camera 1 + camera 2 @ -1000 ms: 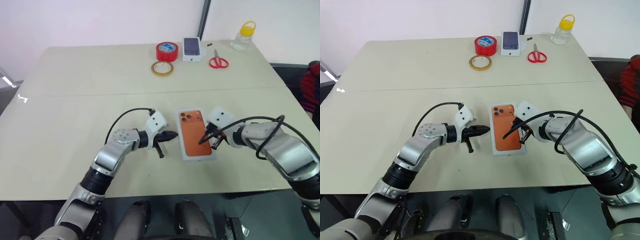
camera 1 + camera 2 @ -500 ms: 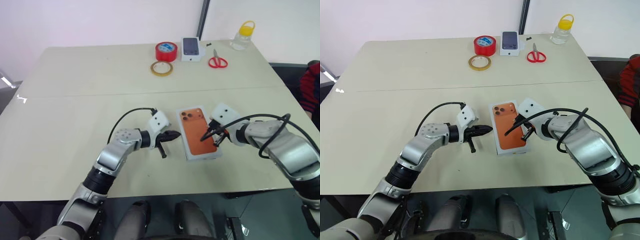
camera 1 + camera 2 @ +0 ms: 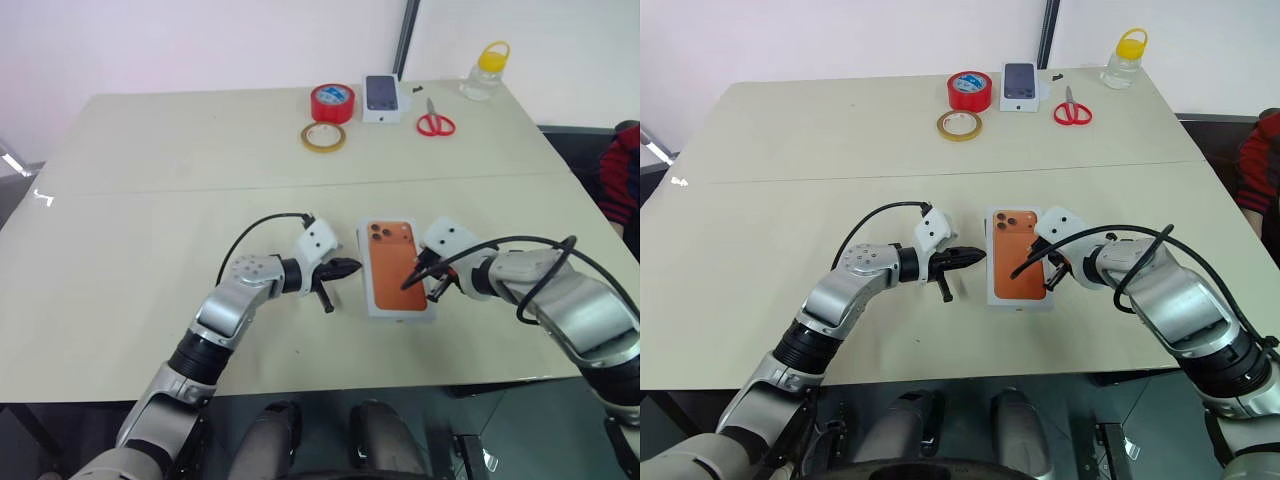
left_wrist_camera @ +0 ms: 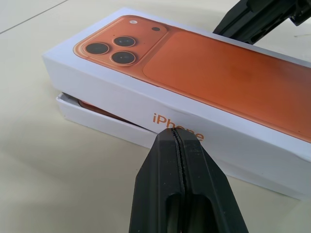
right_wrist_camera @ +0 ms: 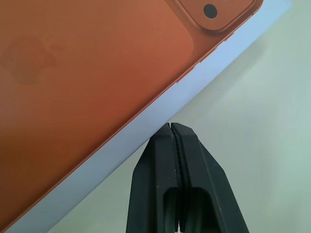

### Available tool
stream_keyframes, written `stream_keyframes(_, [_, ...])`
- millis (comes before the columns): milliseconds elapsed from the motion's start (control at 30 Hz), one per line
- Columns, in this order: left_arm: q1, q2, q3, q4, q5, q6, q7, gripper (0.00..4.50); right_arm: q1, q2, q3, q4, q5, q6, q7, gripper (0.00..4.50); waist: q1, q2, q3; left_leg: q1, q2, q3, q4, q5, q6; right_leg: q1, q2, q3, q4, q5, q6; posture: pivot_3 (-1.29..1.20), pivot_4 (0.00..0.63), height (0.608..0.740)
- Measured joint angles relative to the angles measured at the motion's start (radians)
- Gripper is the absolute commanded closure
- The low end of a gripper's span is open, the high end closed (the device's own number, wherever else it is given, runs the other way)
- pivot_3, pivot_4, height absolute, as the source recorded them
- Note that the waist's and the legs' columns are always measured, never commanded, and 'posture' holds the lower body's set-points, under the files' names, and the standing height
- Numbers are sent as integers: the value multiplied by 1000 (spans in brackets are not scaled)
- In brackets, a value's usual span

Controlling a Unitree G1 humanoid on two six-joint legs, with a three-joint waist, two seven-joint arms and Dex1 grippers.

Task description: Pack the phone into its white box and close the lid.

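The lid (image 3: pixel 392 262), white with a glossy orange phone panel, lies on top of the white box (image 4: pixel 97 119) at the table's near middle. It sits askew, and one corner of the box pokes out beneath it. In that gap an orange sliver of the phone (image 4: pixel 90 106) shows. My left gripper (image 3: pixel 352 267) is shut and empty, its tips pointing at the lid's left side wall, very close to it. From the right, my right gripper (image 3: pixel 405 284) is also shut and empty, and its tips rest at the lid's right rim (image 5: pixel 146 121).
Along the far edge stand a red tape roll (image 3: pixel 333 102), a yellowish tape ring (image 3: pixel 324 136), a small white box with a dark phone picture (image 3: pixel 382 97), red scissors (image 3: pixel 436 123) and a yellow-capped bottle (image 3: pixel 481 72). A person's red sleeve (image 3: pixel 622 180) is at the right.
The lid has swung slightly on the box between the frames. Both grippers stay shut and nearly where they were.
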Motion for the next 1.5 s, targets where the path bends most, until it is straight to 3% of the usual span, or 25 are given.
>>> stream_keyframes(1500, [5, 1, -3, -20, -12, 44, -12, 4500, -15, 48, 15, 100, -88, -87, 15, 4469, 0, 0, 0, 0, 0, 0, 0, 0, -1, 0, 0, 0, 0, 0, 0, 0, 150, 740])
